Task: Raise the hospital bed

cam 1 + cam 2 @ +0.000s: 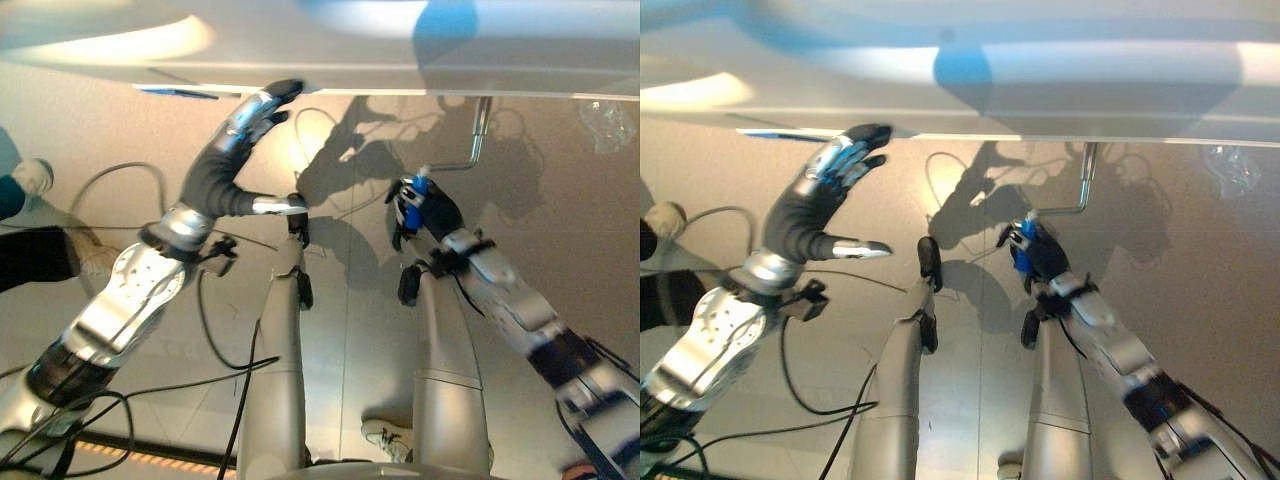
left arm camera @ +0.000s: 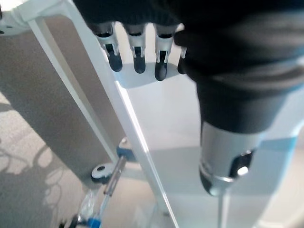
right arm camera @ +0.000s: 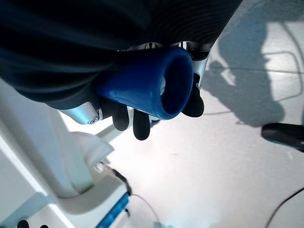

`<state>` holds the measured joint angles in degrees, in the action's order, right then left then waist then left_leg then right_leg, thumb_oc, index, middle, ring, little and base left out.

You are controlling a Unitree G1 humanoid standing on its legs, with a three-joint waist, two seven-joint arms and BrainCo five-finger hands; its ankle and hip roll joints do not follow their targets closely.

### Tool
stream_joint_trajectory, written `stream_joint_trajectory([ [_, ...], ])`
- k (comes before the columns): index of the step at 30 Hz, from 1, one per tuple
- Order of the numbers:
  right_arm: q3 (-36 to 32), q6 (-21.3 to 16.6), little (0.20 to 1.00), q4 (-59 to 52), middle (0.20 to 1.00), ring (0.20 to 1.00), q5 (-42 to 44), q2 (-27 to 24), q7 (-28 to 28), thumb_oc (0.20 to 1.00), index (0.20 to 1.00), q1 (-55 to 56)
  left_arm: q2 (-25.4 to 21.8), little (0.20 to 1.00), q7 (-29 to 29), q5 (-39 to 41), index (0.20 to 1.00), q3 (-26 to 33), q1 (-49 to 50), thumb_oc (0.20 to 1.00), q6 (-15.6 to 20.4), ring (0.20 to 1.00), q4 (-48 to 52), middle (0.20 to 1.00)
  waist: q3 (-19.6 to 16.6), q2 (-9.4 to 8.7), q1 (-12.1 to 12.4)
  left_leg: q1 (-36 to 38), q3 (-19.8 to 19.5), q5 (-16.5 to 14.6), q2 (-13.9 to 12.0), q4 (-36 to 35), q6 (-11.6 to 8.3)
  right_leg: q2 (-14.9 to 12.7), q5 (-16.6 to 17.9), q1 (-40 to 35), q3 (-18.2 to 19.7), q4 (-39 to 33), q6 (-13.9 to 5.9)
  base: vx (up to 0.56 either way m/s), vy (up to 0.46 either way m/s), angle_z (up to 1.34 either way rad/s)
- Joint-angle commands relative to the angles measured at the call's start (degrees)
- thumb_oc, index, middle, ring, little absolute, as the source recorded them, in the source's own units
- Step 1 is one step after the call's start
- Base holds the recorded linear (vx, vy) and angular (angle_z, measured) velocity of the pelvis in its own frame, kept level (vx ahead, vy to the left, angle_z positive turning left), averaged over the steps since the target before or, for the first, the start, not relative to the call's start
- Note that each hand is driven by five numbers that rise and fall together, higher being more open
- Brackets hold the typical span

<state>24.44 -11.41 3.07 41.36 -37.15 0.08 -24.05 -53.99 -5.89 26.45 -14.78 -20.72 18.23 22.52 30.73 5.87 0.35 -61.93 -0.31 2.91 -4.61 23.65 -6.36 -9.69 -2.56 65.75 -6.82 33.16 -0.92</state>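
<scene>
Overhead, the bed (image 1: 330, 45) spans the far edge of the scene. Right hand (image 1: 425, 212) is curled round the blue grip (image 3: 149, 85) of the crank (image 1: 470, 150) hanging below the bed's frame. Left hand (image 1: 245, 125) reaches up with fingers (image 2: 135, 50) straight, tips in the air by the bed's edge, thumb spread wide.

Glossy blue handle (image 3: 156, 88), probably plastic
</scene>
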Motion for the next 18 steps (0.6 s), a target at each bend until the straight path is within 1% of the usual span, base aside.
stream_joint_trajectory([
  [1, 1.8, -9.4, 0.200, -10.5, 0.200, 0.200, -2.4, 2.4, 5.0, 0.200, 0.200, -6.4, -0.8, 1.000, 0.1, -1.3, 1.000, 0.4, 1.5, 1.000, 3.7, 1.000, 6.0, 1.000, -0.9, -0.46, -1.6, -0.8, 1.5, -0.2, 2.5, -0.9, 2.44, -0.5, 4.4, -0.4, 0.4, -5.4, -5.88, 0.00, 0.000, 0.00],
  [2, -6.4, -11.9, 0.200, -15.8, 0.200, 0.200, -0.1, 0.5, 3.9, 0.200, 0.200, -1.6, -1.0, 1.000, 1.8, 0.6, 1.000, 2.6, 4.1, 1.000, 4.0, 1.000, 6.8, 1.000, -0.9, -0.44, -2.4, 1.3, 2.0, -0.2, 2.3, -2.3, 2.23, -0.3, 4.1, -1.8, 0.7, -5.9, -6.14, -0.08, -0.011, 0.02],
  [3, -14.6, -14.6, 0.200, -19.3, 0.200, 0.200, -1.6, -0.8, 1.1, 0.200, 0.200, 1.9, -1.4, 1.000, 4.1, 2.7, 1.000, 4.5, 5.8, 1.000, 4.2, 1.000, 7.7, 1.000, -0.9, -0.29, -3.0, 3.1, 2.2, 0.3, 2.1, -3.9, 2.06, 0.0, 4.3, -2.9, 1.1, -6.8, -6.23, 0.00, 0.000, 0.00],
  [4, -16.6, -15.2, 0.200, -20.4, 0.200, 0.200, -2.1, -0.9, 0.5, 0.200, 0.200, 2.6, -1.2, 1.000, 4.6, 2.8, 1.000, 4.9, 6.2, 1.000, 4.2, 1.000, 7.8, 1.000, -0.9, -0.29, -3.1, 3.7, 2.3, 0.3, 2.0, -4.4, 1.96, 0.0, 4.2, -3.4, 1.2, -7.2, -6.30, -0.03, -0.027, -0.04],
  [7, -20.5, -16.7, 0.200, -21.8, 0.200, 0.200, -0.6, -0.6, 0.2, 0.200, 0.200, 4.0, -0.7, 1.000, 5.6, 3.9, 1.000, 5.7, 6.9, 1.000, 4.4, 1.000, 8.4, 1.000, -0.9, -0.14, -3.3, 5.0, 2.4, 0.5, 2.0, -5.4, 1.85, 0.2, 4.2, -4.3, 1.4, -7.6, -6.42, -0.01, -0.015, -0.14],
  [9, -21.3, -17.1, 0.200, -22.4, 0.200, 0.200, -0.3, -0.2, 0.1, 0.200, 0.200, 4.6, -0.6, 1.000, 5.7, 3.9, 1.000, 5.8, 7.2, 1.000, 4.5, 1.000, 8.7, 1.000, -0.9, -0.06, -3.3, 5.5, 2.5, 0.5, 1.9, -5.7, 1.78, 0.2, 4.1, -4.6, 1.4, -7.8, -6.43, 0.00, -0.008, -0.02],
  [10, -23.7, -17.9, 0.200, -23.2, 0.200, 0.200, -0.4, -0.1, -0.6, 0.200, 0.200, 5.4, -0.3, 1.000, 6.3, 4.2, 1.000, 6.6, 7.7, 1.000, 4.3, 1.000, 9.1, 1.000, -0.9, 0.11, -3.5, 6.5, 2.6, 0.7, 1.9, -6.5, 1.59, 0.4, 3.8, -5.3, 1.4, -7.9, -6.37, 0.00, 0.000, 0.00],
  [11, -23.7, -17.9, 0.200, -23.3, 0.200, 0.200, -0.4, -0.1, -0.6, 0.200, 0.200, 5.5, -0.3, 1.000, 6.4, 4.2, 1.000, 6.6, 7.7, 1.000, 4.3, 1.000, 9.2, 1.000, -0.9, 0.13, -3.5, 6.6, 2.5, 0.7, 1.9, -6.5, 1.59, 0.4, 3.8, -5.4, 1.4, -8.0, -6.36, 0.00, -0.036, 0.02],
  [12, -25.2, -18.7, 0.200, -23.4, 0.200, 0.200, 0.8, 0.9, -0.7, 0.200, 0.200, 5.6, -0.1, 1.000, 6.9, 4.6, 1.000, 7.2, 7.9, 1.000, 4.2, 1.000, 9.4, 1.000, -0.9, 0.28, -3.6, 7.0, 2.6, 0.7, 1.8, -6.8, 1.55, 0.5, 3.7, -5.7, 1.4, -8.1, -6.31, 0.00, 0.000, 0.00],
  [16, -25.3, -18.7, 0.200, -23.4, 0.200, 0.200, 0.9, 0.9, -0.6, 0.200, 0.200, 5.7, -0.1, 1.000, 6.9, 4.6, 1.000, 7.2, 8.0, 1.000, 4.2, 1.000, 9.5, 1.000, -0.9, 0.25, -3.5, 7.1, 2.6, 0.7, 1.8, -6.9, 1.54, 0.5, 3.7, -5.8, 1.4, -8.1, -6.31, 0.00, -0.011, 0.00],
  [17, -29.5, -21.1, 0.200, -20.0, 0.200, 0.200, 1.5, 4.0, -4.6, 0.200, 0.200, 5.0, 1.4, 1.000, 7.6, 5.6, 1.000, 7.8, 8.1, 1.000, 4.1, 1.000, 10.0, 1.000, -0.9, 0.67, -3.7, 8.2, 2.6, 0.6, 1.8, -7.7, 1.34, 0.7, 3.2, -6.2, 1.4, -8.1, -6.24, 0.00, -0.042, 0.00],
  [18, -29.6, -21.1, 0.200, -20.0, 0.200, 0.200, 1.5, 4.0, -4.6, 0.200, 0.200, 5.0, 1.4, 1.000, 7.7, 5.6, 1.000, 7.7, 8.0, 1.000, 4.1, 1.000, 10.0, 1.000, -0.9, 0.67, -3.7, 8.2, 2.6, 0.6, 1.8, -7.7, 1.34, 0.7, 3.2, -6.2, 1.4, -8.1, -6.24, 0.00, -0.049, 0.01],
])
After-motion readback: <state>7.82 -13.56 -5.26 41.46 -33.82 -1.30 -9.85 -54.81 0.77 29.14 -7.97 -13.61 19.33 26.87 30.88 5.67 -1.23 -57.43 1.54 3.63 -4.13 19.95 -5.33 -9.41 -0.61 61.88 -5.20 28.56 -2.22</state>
